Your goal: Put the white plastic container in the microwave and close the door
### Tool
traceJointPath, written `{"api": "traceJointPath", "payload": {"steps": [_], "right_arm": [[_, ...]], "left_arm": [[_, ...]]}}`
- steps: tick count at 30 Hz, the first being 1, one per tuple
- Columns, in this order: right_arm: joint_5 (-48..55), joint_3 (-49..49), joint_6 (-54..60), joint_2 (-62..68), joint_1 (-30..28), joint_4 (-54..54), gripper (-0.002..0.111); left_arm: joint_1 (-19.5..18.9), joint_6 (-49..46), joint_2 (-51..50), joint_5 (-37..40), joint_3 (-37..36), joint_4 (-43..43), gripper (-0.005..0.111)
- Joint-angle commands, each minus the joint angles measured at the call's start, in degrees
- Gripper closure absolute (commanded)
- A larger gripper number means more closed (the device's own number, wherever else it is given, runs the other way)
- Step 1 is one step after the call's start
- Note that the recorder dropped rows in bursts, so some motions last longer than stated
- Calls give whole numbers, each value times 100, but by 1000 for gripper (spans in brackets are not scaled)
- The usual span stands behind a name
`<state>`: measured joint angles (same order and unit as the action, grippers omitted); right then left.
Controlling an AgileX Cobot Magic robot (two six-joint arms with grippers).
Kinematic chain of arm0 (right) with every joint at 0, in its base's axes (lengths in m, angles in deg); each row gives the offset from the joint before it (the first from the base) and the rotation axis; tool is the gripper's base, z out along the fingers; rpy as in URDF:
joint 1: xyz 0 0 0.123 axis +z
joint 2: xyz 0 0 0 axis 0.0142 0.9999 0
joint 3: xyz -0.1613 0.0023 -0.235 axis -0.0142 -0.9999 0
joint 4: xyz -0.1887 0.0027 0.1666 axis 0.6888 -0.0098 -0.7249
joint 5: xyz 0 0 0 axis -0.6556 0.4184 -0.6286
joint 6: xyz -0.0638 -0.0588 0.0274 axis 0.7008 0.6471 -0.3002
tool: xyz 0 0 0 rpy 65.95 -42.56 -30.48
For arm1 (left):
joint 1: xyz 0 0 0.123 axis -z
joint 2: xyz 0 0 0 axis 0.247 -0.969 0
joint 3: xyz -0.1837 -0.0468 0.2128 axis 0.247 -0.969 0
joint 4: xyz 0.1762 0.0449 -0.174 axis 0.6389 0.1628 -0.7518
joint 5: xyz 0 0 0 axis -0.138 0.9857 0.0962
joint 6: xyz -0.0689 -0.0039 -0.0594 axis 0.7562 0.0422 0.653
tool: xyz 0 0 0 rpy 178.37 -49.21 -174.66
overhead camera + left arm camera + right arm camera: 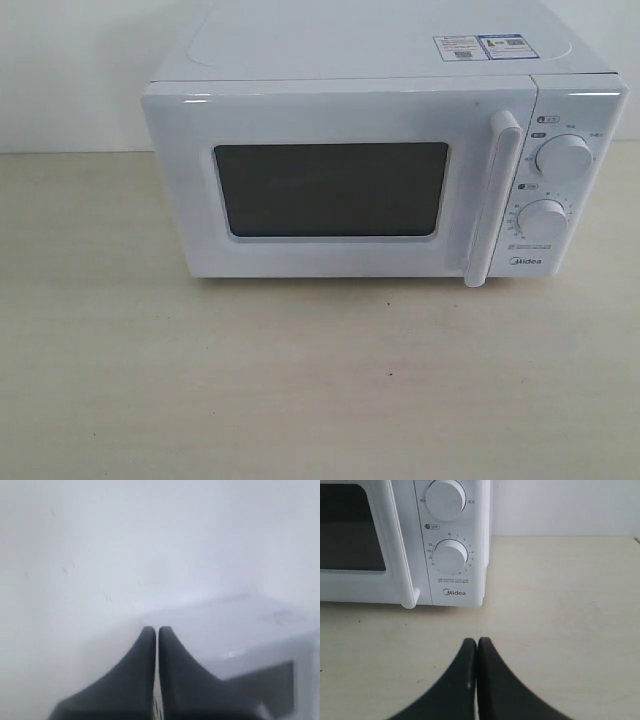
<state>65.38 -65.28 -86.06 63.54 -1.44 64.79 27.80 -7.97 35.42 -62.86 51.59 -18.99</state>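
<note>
Table (300, 400): pale, wood-look, fills the lower half of the exterior view. White wall (60, 70) behind it.

Microwave (330, 45): white box, sits on the table toward 12 o'clock from frame centre, front facing the camera.

Door (330, 115): shut, flush with the front. It covers everything from the 9 o'clock edge up to the control panel.

Window (332, 190): dark rectangle in the middle of the door. Too dark to see inside.

Container: not visible in any view, so I can't tell where it is.

Handle (495, 200): white vertical bar on the 3 o'clock side of the door, just beside the panel.

Left claw (157, 630): black fingers pressed together, nothing between them. It is up in the air. Beyond it are a blurred microwave top and the wall. It touches nothing.

Right claw (477, 641): fingers also pressed together, empty. It hangs over bare table in front of the microwave's knob panel, well apart from it.

Neither claw shows in the exterior view.

Upper knob (563, 156): round, white, on the panel at 3 o'clock of the handle.

Lower knob (543, 221): same type, at 6 o'clock of the upper one, with a number dial around it.

Stickers (482, 46): two side by side on the microwave top, toward 1 o'clock.

Logo (526, 263): "Midea", at 6 o'clock of the lower knob.
</note>
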Motion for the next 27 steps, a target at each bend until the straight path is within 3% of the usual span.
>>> {"api": "traceJointPath", "payload": {"steps": [1,6,14,20,22,27], "right_arm": [[-18,5,0,-23,12,-9,109],[-29,5,0,-23,12,-7,109],[-29,5,0,-23,12,-7,109],[-29,5,0,-23,12,-7,109],[-29,5,0,-23,12,-7,109],[-29,5,0,-23,12,-7,109]], "left_arm": [[-40,44,510,-865,-349,-12,102],[-40,186,434,-929,-824,-12,102],[-40,1129,412,-1770,-2552,46,102],[-40,1169,412,-2326,-3689,55,102],[-40,1109,412,-2325,-3836,55,102],[-40,977,412,-1415,-3836,454,102]]}}
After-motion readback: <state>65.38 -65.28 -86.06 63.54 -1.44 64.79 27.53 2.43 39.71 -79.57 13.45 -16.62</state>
